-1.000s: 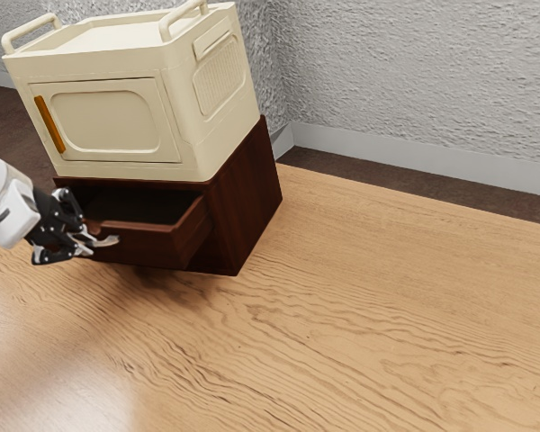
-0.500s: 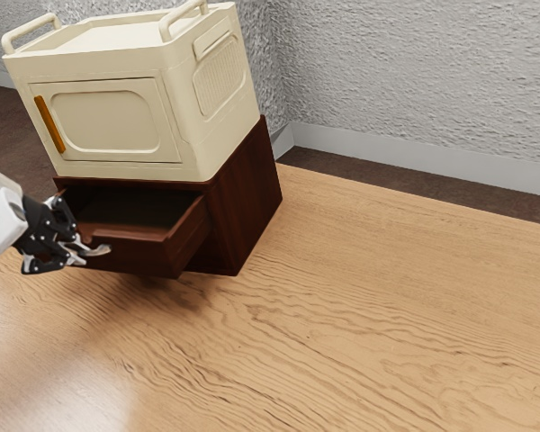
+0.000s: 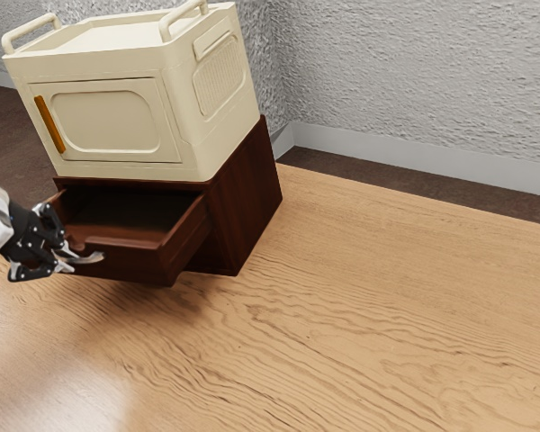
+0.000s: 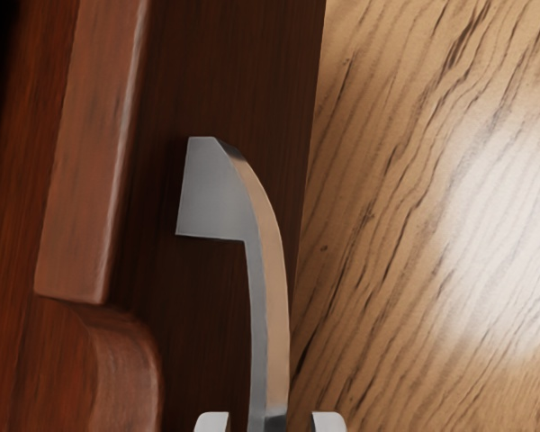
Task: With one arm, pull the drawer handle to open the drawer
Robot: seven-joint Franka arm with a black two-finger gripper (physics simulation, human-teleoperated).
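Exterior view has the dark wood drawer (image 3: 130,265) pulled further out than 0.5 s ago, while its cabinet (image 3: 245,202) hasn't budged from its spot on the surface (image 3: 369,315). The pincer (image 3: 70,257) and curved metal handle (image 3: 92,258) have both shifted toward the exterior view's left. The cream box (image 3: 117,117) on top hasn't moved either. Wrist view shows the handle on the drawer front, running between the pincer's 2 fingertips (image 4: 212,422), which are spread with a gap on each side of it.
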